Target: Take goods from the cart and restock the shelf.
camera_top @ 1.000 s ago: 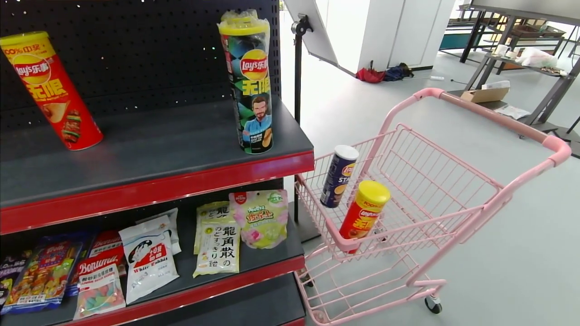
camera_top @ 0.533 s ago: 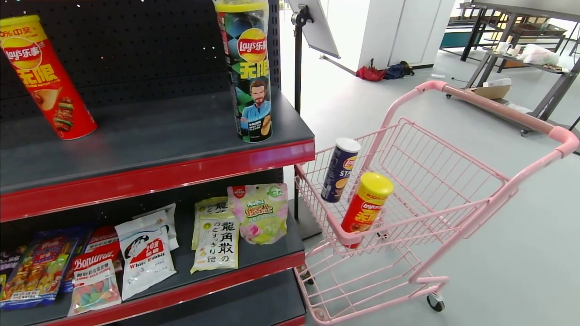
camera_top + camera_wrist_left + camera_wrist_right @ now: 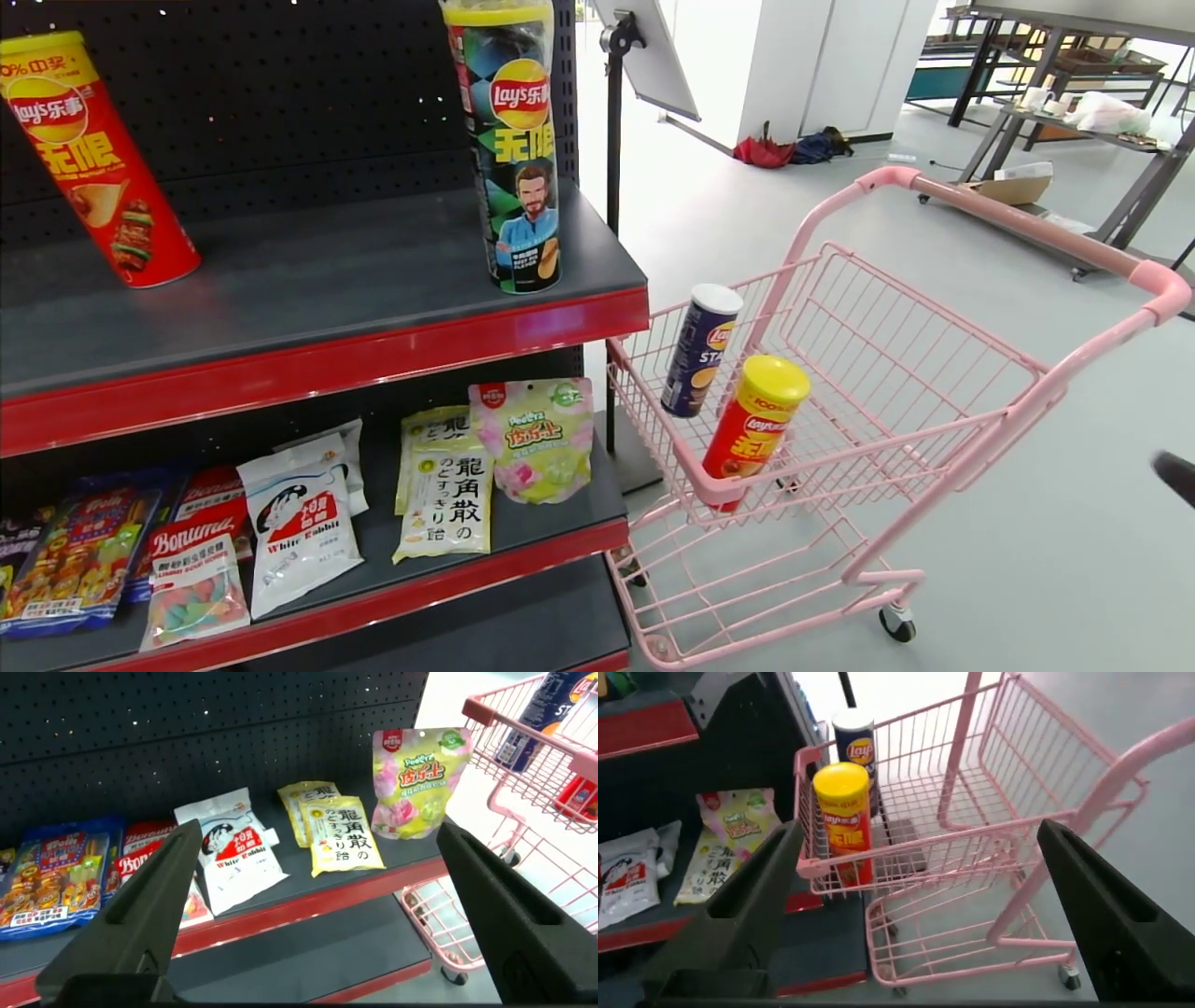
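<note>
**Step in hand:** first pick from the cart; not yet begun, to judge by both hands being empty.

**Goods to move:**
- Cart (image 3: pixel 1027 231), pink wire, right half of the head frame.
- Holds the blue can (image 3: pixel 700 350), white lid, leaning at the basket's left wall.
- Holds the yellow-lidded can (image 3: pixel 754 425), red body, just beside it and lower in frame, against the near rim.

**Destination:**
- Shelf (image 3: pixel 327 373), left half of the frame.
- Carries on its upper board the red shelf can (image 3: pixel 98 159) at upper left and the green can (image 3: pixel 518 159) at upper centre, with bare board between them.
- Carries snack bags (image 3: pixel 448 485) on the lower board.

**Right hand** (image 3: pixel 917 831): fingers spread wide, pinching nothing. Hangs to the right of the cart, well apart from both cans.

**Left hand** (image 3: pixel 318 831): fingers spread wide, empty. Faces the lower board and its snack bags.

**Next move, as judged:**
- Calls for bringing the right hand to the yellow-lidded can, the closer to the rim.
- Calls for closing on the body below the lid and lifting straight up, clear of the wire wall and the blue can.
- Then calls for standing it in the gap on the upper board.

**Change:**
- Against one second ago: whole head picture shifted, so a camera move, not a move of goods.
- Against half a second ago: same framing, cans in the cart and on the shelf unmoved.
- New: dark tip (image 3: pixel 1178 476) at the right edge, below mid-height, probably the right arm coming in.
</note>
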